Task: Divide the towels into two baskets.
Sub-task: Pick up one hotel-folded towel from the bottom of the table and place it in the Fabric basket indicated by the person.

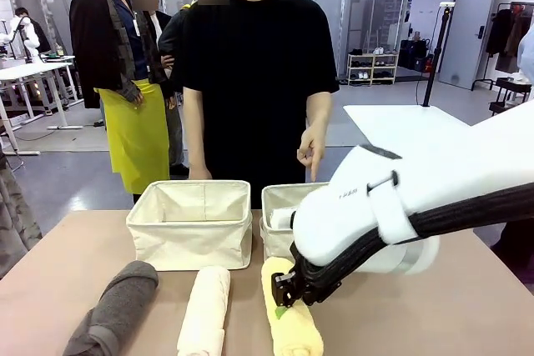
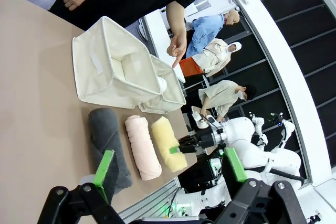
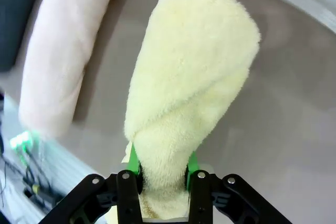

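Your right tool (image 3: 163, 165) is closest, its green pads pinched tight around the middle of the pale yellow towel (image 3: 194, 77). That towel lies on the desk (image 3: 294, 129) just beside the cream-peach towel (image 3: 68, 51). Gripping the middle likely lets the roll hang crosswise for a basket drop. Behind stand the left basket (image 1: 190, 239) and the right basket (image 1: 279, 196); a white towel (image 1: 280, 219) lies in the right one, and the person's hand (image 1: 311, 149) points down at it. Your left tool (image 2: 169, 169) hangs wide open, empty.
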Robot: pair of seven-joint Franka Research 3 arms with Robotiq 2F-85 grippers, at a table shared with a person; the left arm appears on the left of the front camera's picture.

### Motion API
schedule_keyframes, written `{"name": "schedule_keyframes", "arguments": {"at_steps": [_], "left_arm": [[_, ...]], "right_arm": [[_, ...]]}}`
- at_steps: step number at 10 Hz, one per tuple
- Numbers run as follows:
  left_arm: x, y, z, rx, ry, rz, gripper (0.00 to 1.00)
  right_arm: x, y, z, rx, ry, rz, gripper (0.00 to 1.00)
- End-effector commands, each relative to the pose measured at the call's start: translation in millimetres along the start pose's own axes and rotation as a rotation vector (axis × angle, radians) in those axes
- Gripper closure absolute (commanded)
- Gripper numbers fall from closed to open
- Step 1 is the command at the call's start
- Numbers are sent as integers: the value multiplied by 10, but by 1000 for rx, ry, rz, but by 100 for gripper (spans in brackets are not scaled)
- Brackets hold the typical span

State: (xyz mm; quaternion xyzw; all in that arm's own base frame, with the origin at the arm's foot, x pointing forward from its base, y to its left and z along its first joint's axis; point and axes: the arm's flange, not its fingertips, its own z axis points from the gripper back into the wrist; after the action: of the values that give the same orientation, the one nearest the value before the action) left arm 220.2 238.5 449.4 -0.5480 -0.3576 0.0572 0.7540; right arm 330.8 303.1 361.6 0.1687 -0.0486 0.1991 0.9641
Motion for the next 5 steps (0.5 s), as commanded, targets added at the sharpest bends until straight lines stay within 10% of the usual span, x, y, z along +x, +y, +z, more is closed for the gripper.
{"name": "schedule_keyframes", "arguments": {"at_steps": [1, 5], "left_arm": [[5, -2, 25, -23, -12, -26, 0], [5, -2, 25, -23, -12, -26, 0]], "right_arm": [[-125, 118, 571, -39, 113, 223, 74], [130, 203, 1203, -209, 228, 806, 74]]}}
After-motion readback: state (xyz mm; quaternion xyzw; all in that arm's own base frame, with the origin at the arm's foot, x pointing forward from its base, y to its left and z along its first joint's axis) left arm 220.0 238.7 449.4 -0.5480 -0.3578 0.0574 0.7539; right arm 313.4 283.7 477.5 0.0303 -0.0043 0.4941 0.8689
